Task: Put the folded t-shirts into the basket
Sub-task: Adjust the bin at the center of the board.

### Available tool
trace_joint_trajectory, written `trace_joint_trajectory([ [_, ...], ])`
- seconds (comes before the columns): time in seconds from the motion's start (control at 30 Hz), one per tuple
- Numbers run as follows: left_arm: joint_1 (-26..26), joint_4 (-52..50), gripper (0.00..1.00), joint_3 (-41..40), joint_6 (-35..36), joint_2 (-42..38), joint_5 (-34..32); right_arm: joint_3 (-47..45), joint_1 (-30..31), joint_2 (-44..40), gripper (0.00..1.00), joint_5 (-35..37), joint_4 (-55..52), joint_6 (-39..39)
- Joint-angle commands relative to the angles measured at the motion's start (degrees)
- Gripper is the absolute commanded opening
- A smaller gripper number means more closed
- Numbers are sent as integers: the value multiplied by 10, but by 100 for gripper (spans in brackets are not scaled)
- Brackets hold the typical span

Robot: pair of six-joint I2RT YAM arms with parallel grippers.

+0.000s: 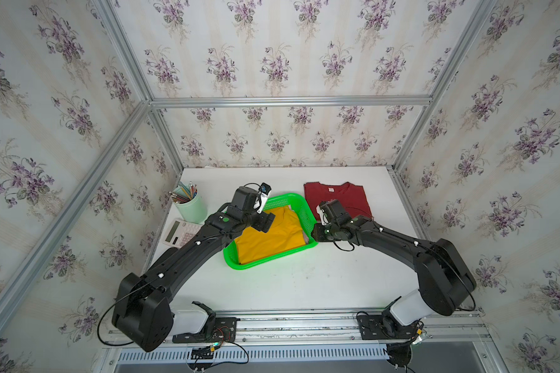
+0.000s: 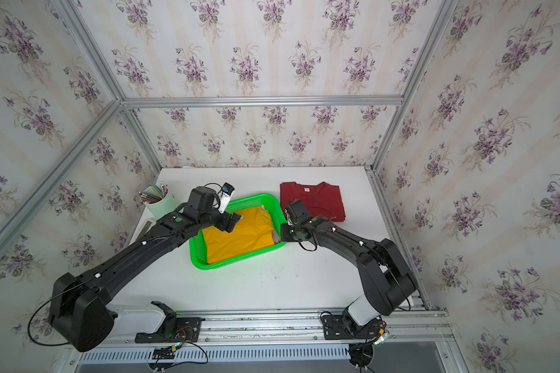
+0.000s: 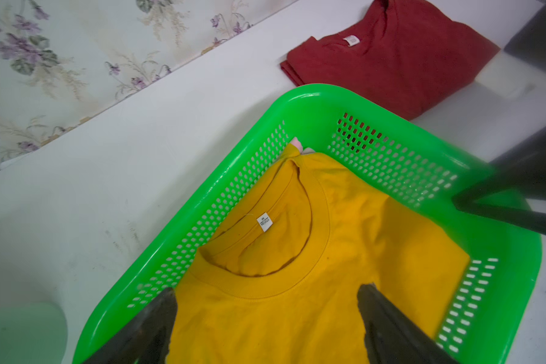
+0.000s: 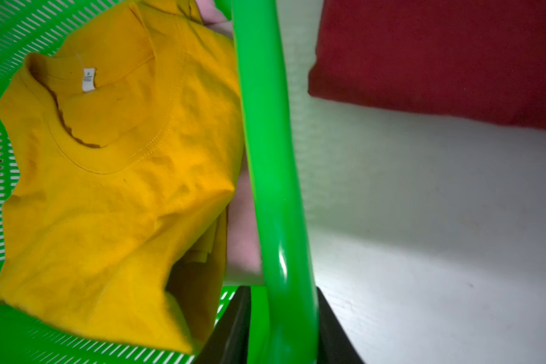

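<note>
Your left gripper point(image 3: 267, 291) hovers with jaws apart over the mustard yellow t-shirt point(image 1: 272, 235), which lies on the pink t-shirt point(image 4: 243, 239) inside the basket point(image 1: 240, 263). Your right gripper point(image 4: 282, 290) is clamped on its rim. The dark red t-shirt point(image 1: 337, 200) still lies outside, just beside the basket: fetch it next.

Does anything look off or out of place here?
The right gripper grips the rim of the basket, not a shirt. The yellow tee lies rumpled and askew, the pink tee peeking out beneath.
</note>
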Motion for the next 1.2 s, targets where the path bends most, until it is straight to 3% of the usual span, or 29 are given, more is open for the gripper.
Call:
trace_joint_trajectory([
  [0.0,-30,38,90,26,17,62,-16,-32,7,-36,40,-33,0,39],
  [0.07,-51,30,90,51,26,102,-17,-46,7,-63,48,-48,3,51],
  [0.17,-61,13,89,77,13,143,-22,-27,7,-97,49,-12,-33,43],
  [0.23,-61,10,89,78,-3,153,-39,7,7,-112,46,-7,-66,22],
  [0.33,-61,13,88,68,-2,158,-45,50,11,-111,40,-75,-90,-24],
  [0.43,-60,26,88,48,-23,150,-76,74,25,-83,26,-136,-84,-37],
  [0.67,-25,20,90,16,-78,85,-128,94,45,1,18,-162,22,-2],
  [0.87,49,85,90,-59,-187,-15,-72,84,45,74,24,-131,3,2],
  [1.0,57,173,90,-125,-200,-63,-93,36,45,73,21,-80,-26,15],
  [1.17,57,158,90,-118,-209,-60,-106,42,54,14,18,-103,-57,14],
])
